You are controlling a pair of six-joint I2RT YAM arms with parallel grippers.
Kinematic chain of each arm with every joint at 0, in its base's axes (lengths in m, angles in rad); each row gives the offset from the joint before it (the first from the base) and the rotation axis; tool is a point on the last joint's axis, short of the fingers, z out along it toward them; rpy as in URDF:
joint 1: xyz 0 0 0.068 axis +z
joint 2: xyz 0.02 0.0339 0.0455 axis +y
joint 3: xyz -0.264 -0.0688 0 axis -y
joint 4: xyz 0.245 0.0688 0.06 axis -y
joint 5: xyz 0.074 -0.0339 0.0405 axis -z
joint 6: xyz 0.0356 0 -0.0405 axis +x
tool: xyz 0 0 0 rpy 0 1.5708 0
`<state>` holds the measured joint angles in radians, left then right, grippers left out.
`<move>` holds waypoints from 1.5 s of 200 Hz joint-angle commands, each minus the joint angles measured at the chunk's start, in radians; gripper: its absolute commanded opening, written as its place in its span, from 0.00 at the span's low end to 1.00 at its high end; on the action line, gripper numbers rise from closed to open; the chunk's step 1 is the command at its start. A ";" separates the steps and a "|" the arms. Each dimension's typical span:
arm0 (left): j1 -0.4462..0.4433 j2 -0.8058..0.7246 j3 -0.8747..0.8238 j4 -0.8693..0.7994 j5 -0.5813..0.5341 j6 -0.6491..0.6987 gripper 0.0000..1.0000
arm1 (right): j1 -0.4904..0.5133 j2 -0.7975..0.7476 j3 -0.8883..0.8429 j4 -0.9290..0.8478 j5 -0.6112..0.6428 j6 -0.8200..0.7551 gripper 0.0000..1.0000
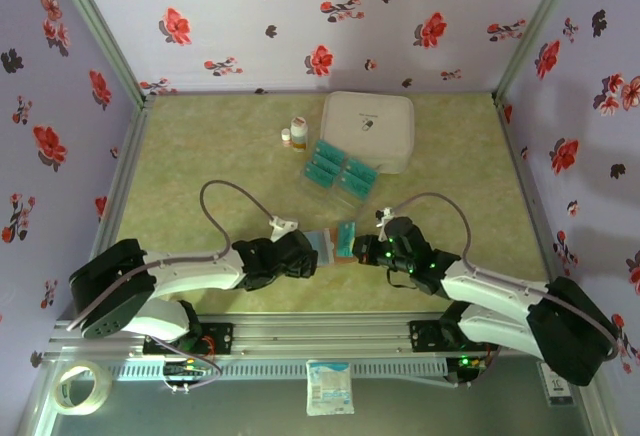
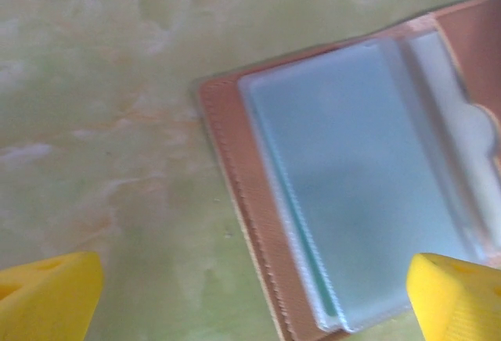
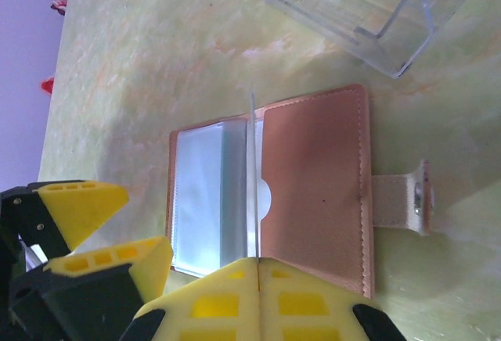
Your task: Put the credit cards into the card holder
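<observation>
"Top external view, near edge first. What is noted?"

"A roll of tape (image 1: 75, 386) at the near left corner and a white packet (image 1: 329, 388) below the rail, both well apart from the work."

"Next out, the tools?"

"The left gripper (image 2: 252, 294) has its jaws spread wide and has hold of nothing. One yellow tip hangs over bare table (image 1: 200, 156), the other at the card holder's (image 3: 313, 184) edge. The right gripper (image 3: 257, 271) is closed tight on one credit card (image 1: 346, 239), pinched by its lower edge and seen edge-on from the right wrist."

"Location of the holder?"

"Flat on the table between the two grippers, lying open, with its pale blue-grey sleeves up and its strap (image 3: 411, 200) out to one side. The held card stands over the brown pocket side near the fold. Whether it has entered a pocket, I cannot tell."

"Farther back?"

"A clear plastic tray (image 3: 368, 24) just beyond the holder, with the remaining credit cards (image 1: 340, 171) in it. Behind it are two small bottles (image 1: 298, 128) and, touching the tray's far side, a white zipped case (image 1: 368, 128)."
</observation>
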<state>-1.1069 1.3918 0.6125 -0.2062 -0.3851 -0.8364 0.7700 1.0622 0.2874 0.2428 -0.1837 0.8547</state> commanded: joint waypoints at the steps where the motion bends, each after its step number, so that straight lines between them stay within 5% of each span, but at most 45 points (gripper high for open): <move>1: 0.017 0.000 0.018 -0.037 -0.043 0.009 1.00 | -0.006 0.033 0.036 0.076 -0.047 -0.024 0.00; 300: 0.082 0.000 -0.071 -0.022 -0.039 0.020 1.00 | -0.005 0.267 0.027 0.371 -0.116 0.015 0.00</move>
<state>-1.0328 1.4029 0.5652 -0.1913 -0.3935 -0.8257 0.7700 1.3048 0.3012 0.5579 -0.2783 0.8642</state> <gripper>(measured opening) 0.997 0.040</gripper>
